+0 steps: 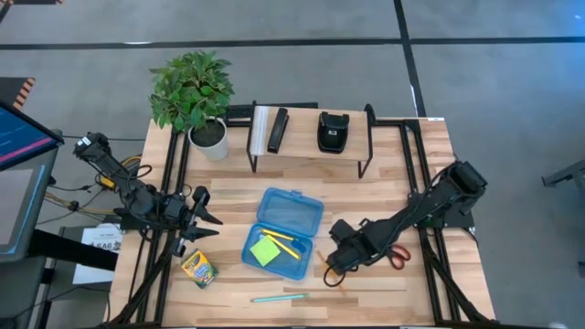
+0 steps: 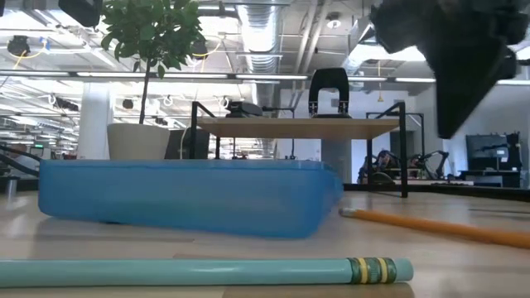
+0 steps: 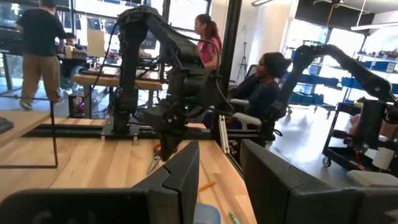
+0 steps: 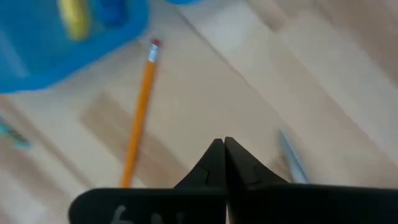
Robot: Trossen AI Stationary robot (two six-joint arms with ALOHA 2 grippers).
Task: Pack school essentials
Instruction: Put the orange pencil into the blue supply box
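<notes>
The blue translucent box lies open at mid-table, with the lime-green sticky-note pad and a yellow pencil inside. The crayon box lies left of it and the teal pencil lies near the table's near edge. An orange pencil lies flat right of the box, and the red-handled scissors lie farther right. My right gripper is shut and hovers over bare table beside the orange pencil. My left gripper is open, left of the box.
A metal-legged shelf at the far side carries a black bar and a black hole punch. A potted plant stands at the far left corner. People sit and stand in the room beyond the table.
</notes>
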